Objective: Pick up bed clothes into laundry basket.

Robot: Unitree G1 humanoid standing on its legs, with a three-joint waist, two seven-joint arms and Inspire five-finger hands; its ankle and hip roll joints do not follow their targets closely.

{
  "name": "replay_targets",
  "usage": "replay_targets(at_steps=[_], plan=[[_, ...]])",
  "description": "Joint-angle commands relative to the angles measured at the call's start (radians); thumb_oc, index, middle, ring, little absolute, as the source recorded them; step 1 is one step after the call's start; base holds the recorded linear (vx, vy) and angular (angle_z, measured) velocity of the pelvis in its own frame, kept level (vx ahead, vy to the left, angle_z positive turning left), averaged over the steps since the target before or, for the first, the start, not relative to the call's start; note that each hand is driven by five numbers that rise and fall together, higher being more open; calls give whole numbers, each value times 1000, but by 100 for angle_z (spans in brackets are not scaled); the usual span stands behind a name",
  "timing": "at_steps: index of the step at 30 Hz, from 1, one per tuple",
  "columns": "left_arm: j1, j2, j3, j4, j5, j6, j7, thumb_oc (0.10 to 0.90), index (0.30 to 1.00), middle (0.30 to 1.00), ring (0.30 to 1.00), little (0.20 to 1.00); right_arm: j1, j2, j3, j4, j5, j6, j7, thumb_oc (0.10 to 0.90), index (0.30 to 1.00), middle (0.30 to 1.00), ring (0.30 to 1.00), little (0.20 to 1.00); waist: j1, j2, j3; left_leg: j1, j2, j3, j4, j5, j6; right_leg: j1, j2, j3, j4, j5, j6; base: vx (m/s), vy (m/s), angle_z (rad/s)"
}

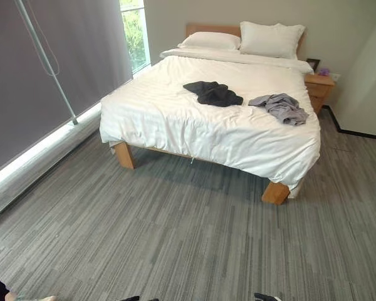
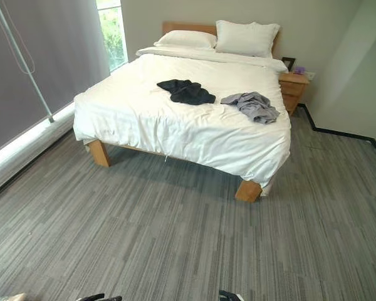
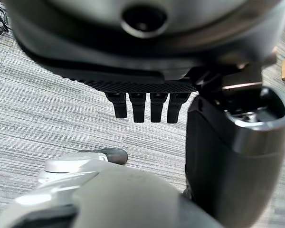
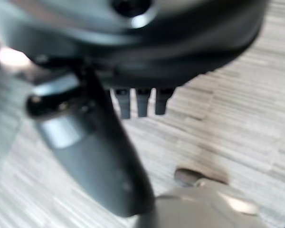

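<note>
Left eye view: the bed stood ahead of me on the grey striped carpet, covered by a white duvet, with wooden legs showing at the near corners. A black garment lay crumpled near the middle of the duvet. A grey garment lay bunched just to its right, apart from it, closer to the bed's right edge. Two white pillows leaned at the wooden headboard. A wooden nightstand stood at the bed's far right corner, touching or nearly touching it. A grey roller blind covered the wall on my left, with a window beyond it.

Right eye view: same layout. The black garment and the grey garment both rested on the duvet, well apart from my hands.

Left wrist view: my left hand hung over the carpet, its fingers straight in a row and relaxed, with nothing in them; the thumb stood out beside them.

Right wrist view: my right hand was also above the carpet. The picture was blurred, but the fingers appeared straight and empty, the thumb extended alongside them.
</note>
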Motion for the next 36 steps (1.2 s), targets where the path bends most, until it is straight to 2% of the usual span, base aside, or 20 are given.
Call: replay_targets(at_steps=[1, 6, 7, 8, 9, 12, 14, 15, 17, 23, 26, 30, 36], plan=[[-75, -57, -57, 8, 136, -22, 2, 800, 900, 900, 900, 900, -46, -20, 35, 27, -73, 3, 3, 800, 900, 900, 900, 900, 28, -10, 9, 39, 15, -34, 18, -67, -42, -58, -134, 23, -31, 95, 132, -27, 3, 3], [-97, -37, -10, 16, 64, -19, 2, 800, 900, 900, 900, 900, -63, -29, 25, 25, -49, 5, 3, 800, 900, 900, 900, 900, 32, -12, 0, 37, 16, -41, 14, -64, -43, -59, -137, 19, -28, 95, 133, -7, 1, 1], [-112, -26, 24, 5, -4, -21, 6, 800, 900, 900, 900, 900, -66, -38, -3, -4, 6, -7, 0, 800, 900, 900, 900, 900, 23, -9, -3, 41, 20, -34, 9, -63, -44, -60, -134, 26, -30, 96, 133, 0, 0, 0], [-112, -26, 24, 5, -4, -21, 6, 800, 900, 900, 900, 900, -66, -38, -3, -4, 6, -7, 0, 800, 900, 900, 900, 900, 24, -9, -2, 42, 21, -34, 9, -63, -44, -60, -134, 27, -30, 96, 133, -50, -15, -1], [-145, 5, 51, -61, -73, -37, 41, 800, 900, 900, 900, 900, -107, -64, -44, -101, 94, -25, -18, 800, 900, 900, 900, 900, 15, -4, -2, 50, 30, -13, 1, -61, -47, -67, -127, 42, -34, 105, 135, -37, -14, -4], [-176, 38, 88, -179, -183, -63, 71, 800, 900, 900, 900, 900, -140, -96, -83, -272, 156, -52, -58, 800, 900, 900, 900, 900, 8, 1, 6, 60, 37, 4, -7, -58, -48, -69, -123, 58, -32, 108, 138, -43, 1, -25], [-176, 53, 85, -323, -239, -79, 82, 800, 900, 900, 900, 900, -148, -107, -114, -393, 203, -70, -84, 800, 900, 900, 900, 900, 2, 6, 10, 61, 38, 8, -10, -56, -49, -69, -123, 60, -33, 109, 139, -39, 3, -19], [-176, 53, 85, -323, -239, -79, 82, 800, 900, 900, 900, 900, -148, -107, -114, -393, 203, -70, -84, 800, 900, 900, 900, 900, 2, 6, 10, 62, 38, 8, -10, -56, -49, -68, -123, 60, -33, 109, 139, -44, 5, -24], [-171, 80, 68, -549, -325, -94, 83, 800, 900, 900, 900, 900, -153, -113, -171, -580, 273, -103, -122, 800, 900, 900, 900, 900, -6, 16, 12, 54, 38, 12, -9, -51, -49, -74, -125, 59, -37, 115, 139, -42, 13, -17], [-151, 77, 35, -691, -346, -87, 66, 800, 900, 900, 900, 900, -105, -102, -180, -761, 256, -115, -126, 800, 900, 900, 900, 900, -16, 23, 18, 47, 36, 9, -13, -46, -48, -81, -127, 65, -37, 118, 140, 0, 0, 0], [-111, 55, 24, -760, -357, -85, 35, 800, 900, 900, 900, 900, -27, -70, -182, -885, 219, -126, -117, 800, 900, 900, 900, 900, -26, 27, 28, 45, 36, 12, -15, -44, -45, -87, -129, 73, -41, 123, 140, 0, 0, 0], [-65, 71, 52, -841, -208, -99, 96, 800, 900, 900, 900, 900, 56, -34, -189, -979, 189, -133, -118, 800, 900, 900, 900, 900, -35, 28, 44, 39, 31, 19, -18, -47, -42, -104, -132, 92, -41, 126, 143, 2, 12, -2], [-49, 71, 115, -892, -203, -115, 165, 800, 900, 900, 900, 900, 43, -52, -189, -1032, 129, -142, -145, 800, 900, 900, 900, 900, -40, 30, 70, 2, 13, 47, -4, -50, -30, -159, -145, 132, -32, 148, 157, -15, 32, -17]])
